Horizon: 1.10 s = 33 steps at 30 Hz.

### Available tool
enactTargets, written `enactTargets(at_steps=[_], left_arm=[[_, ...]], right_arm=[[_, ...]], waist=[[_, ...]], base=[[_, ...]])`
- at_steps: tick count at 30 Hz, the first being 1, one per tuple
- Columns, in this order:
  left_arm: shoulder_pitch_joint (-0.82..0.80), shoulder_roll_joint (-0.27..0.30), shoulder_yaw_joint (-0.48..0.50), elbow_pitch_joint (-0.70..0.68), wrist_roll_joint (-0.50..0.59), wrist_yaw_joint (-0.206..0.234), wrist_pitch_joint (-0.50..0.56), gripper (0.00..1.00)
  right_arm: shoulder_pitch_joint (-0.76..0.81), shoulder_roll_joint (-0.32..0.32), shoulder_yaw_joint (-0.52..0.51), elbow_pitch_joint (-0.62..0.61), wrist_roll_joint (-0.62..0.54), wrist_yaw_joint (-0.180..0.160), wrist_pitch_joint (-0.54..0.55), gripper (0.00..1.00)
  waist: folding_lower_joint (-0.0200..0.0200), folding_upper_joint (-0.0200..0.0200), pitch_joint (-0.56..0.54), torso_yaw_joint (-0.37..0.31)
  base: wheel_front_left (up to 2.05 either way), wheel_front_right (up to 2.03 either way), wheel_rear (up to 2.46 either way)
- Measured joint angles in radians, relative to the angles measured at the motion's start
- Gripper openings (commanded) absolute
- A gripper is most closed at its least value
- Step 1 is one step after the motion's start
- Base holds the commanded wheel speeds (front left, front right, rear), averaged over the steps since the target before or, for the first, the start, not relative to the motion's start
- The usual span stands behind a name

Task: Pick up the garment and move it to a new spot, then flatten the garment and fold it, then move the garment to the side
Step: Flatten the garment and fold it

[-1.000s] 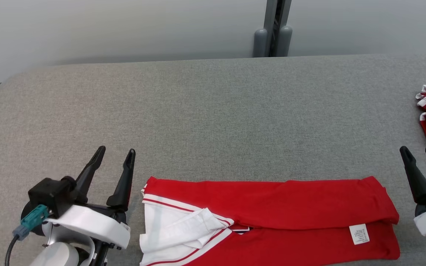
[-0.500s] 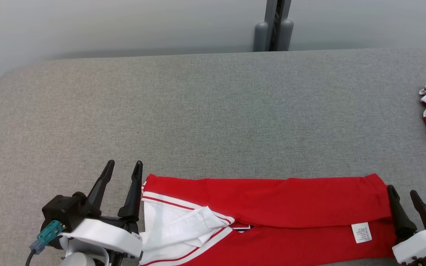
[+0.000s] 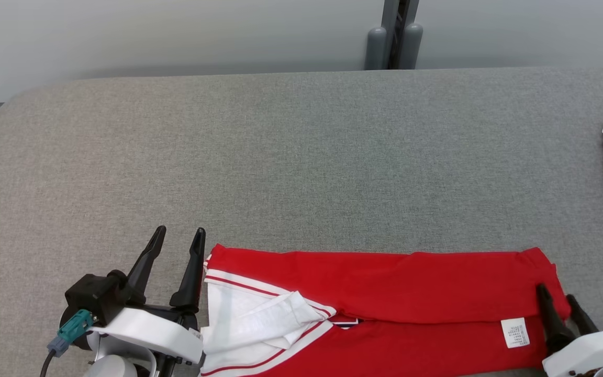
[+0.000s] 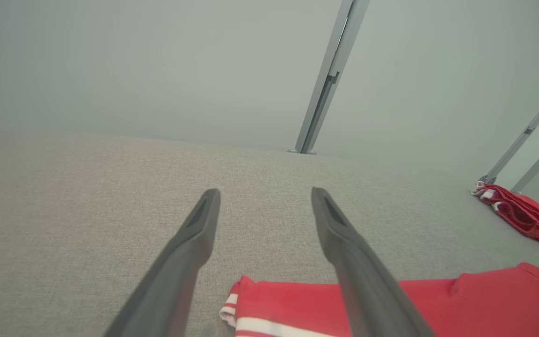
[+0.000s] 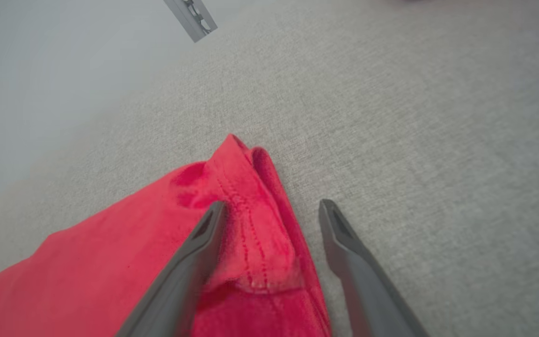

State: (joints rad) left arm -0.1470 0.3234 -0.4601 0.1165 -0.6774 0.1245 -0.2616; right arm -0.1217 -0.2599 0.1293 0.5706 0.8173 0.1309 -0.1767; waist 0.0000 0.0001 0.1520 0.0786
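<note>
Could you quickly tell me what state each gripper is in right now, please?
Left gripper: open, holding nothing, beside the collar end of the garment.
Right gripper: open, fingers straddling the garment's hem edge.

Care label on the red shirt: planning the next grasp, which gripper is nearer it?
Right. The right gripper straddles the shirt edge just beside the care label; the left gripper is beside the collar end.

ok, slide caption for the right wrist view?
Open right gripper straddling the edge of the red garment on the grey table.
</note>
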Motion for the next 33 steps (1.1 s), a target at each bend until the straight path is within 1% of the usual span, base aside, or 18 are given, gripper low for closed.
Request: enactTargets(at_steps=[5, 10, 11, 12, 13, 23, 29, 33], left_arm=[[-0.001, 0.002, -0.001, 0.008, 0.002, -0.001, 0.0, 1.0], [-0.002, 0.008, 0.002, 0.013, 0.001, -0.001, 0.0, 1.0], [-0.001, 0.009, 0.002, 0.013, 0.001, -0.001, 0.0, 1.0], [-0.001, 0.01, 0.003, 0.013, 0.001, -0.001, 0.0, 1.0], [-0.001, 0.011, 0.003, 0.013, 0.001, 0.0, 0.0, 1.0], [0.001, 0.011, 0.001, 0.005, 0.0, 0.004, 0.0, 1.0], [0.002, 0.01, 0.0, 0.006, -0.002, 0.006, 0.0, 1.0], [0.002, 0.009, -0.001, 0.006, -0.002, 0.008, 0.0, 1.0]], right_arm=[[-0.013, -0.003, 0.049, 0.045, 0.031, 0.0, -0.007, 1.0], [-0.019, -0.008, 0.097, 0.058, 0.077, 0.0, -0.009, 1.0], [-0.02, -0.01, 0.109, 0.058, 0.087, 0.0, -0.008, 0.93], [-0.02, -0.013, 0.117, 0.059, 0.094, 0.0, -0.008, 0.4], [-0.021, -0.017, 0.126, 0.061, 0.101, 0.0, -0.009, 0.0], [-0.043, -0.032, 0.166, 0.107, 0.143, 0.002, -0.043, 0.0], [-0.076, -0.084, 0.148, 0.152, 0.145, 0.002, -0.06, 0.0], [-0.103, -0.133, 0.125, 0.18, 0.152, 0.001, -0.069, 0.0]], waist=[[0.0001, 0.0, -0.005, 0.005], [0.0, 0.0, -0.014, 0.006], [0.0, 0.0, -0.016, 0.005], [0.0, 0.0, -0.018, 0.005], [0.0, 0.0, -0.02, 0.004], [0.0001, 0.0, -0.021, 0.003], [0.0, 0.0, -0.021, 0.005], [0.0, 0.0, -0.023, 0.006]], base=[[0.0, 0.0, 0.0], [0.0, 0.0, 0.0], [0.0, 0.0, 0.0], [0.0, 0.0, 0.0], [0.0, 0.0, 0.0], [0.0, 0.0, 0.0], [0.0, 0.0, 0.0], [0.0, 0.0, 0.0]])
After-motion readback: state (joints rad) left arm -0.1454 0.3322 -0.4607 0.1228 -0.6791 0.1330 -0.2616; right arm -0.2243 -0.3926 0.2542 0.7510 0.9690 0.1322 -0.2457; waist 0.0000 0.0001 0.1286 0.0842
